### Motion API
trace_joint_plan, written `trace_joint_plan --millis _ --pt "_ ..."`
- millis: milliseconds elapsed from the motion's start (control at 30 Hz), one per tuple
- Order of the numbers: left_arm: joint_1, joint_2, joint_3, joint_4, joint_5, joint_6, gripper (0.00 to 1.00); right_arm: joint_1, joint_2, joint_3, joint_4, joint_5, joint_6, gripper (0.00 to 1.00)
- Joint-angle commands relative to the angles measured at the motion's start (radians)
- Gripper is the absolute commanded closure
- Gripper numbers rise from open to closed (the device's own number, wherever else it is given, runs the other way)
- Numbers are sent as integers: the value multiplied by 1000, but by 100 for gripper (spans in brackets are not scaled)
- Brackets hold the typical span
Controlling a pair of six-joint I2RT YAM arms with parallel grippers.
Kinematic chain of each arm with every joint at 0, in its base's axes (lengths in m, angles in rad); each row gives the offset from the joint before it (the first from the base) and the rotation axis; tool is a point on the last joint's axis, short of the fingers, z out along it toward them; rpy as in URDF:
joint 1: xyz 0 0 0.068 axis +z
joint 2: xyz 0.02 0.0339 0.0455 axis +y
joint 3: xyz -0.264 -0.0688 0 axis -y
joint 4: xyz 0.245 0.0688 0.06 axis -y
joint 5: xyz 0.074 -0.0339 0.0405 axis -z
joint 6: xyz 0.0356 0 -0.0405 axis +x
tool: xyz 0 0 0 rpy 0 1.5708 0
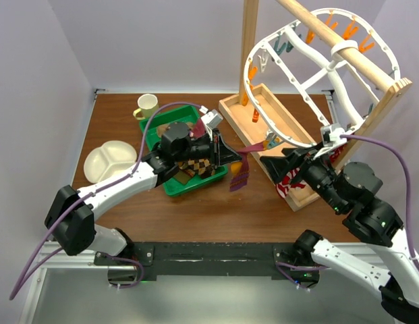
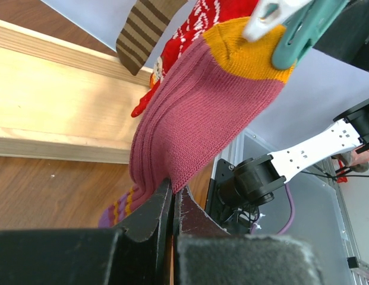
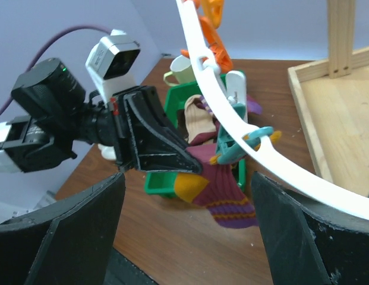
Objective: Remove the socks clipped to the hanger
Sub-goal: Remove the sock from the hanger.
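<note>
The white oval hanger (image 1: 317, 74) hangs tilted from a wooden rail, with orange and teal clips. A maroon sock (image 1: 239, 172) with yellow patches and purple stripes hangs from a teal clip (image 3: 240, 145) on the hanger's lower rim (image 3: 273, 160). My left gripper (image 2: 172, 196) is shut on the middle of this sock, well away from the clip (image 2: 303, 29). A brown striped sock (image 2: 145, 29) and a red-and-white sock (image 2: 196, 24) hang behind it. My right gripper (image 3: 184, 231) is open and empty, facing the sock (image 3: 223, 187) from the right, under the rim.
A green bin (image 1: 152, 131) holding loose socks (image 1: 196, 167) sits under my left arm. A cup (image 1: 147, 104) and a white divided plate (image 1: 111, 158) lie to the left. The wooden stand's tray base (image 1: 263, 111) and upright post stand at the right.
</note>
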Motion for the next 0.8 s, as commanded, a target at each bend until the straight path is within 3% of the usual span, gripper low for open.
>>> trace_joint_plan --millis 0,333,767 --pt "10 10 14 21 24 -5 100 2 20 -24 27 -125 3 10" --pt "9 27 22 29 31 -8 100 4 30 -191 104 -165 69 10" --pt "10 42 39 35 47 -15 100 4 -73 -464 343 24 60 10"
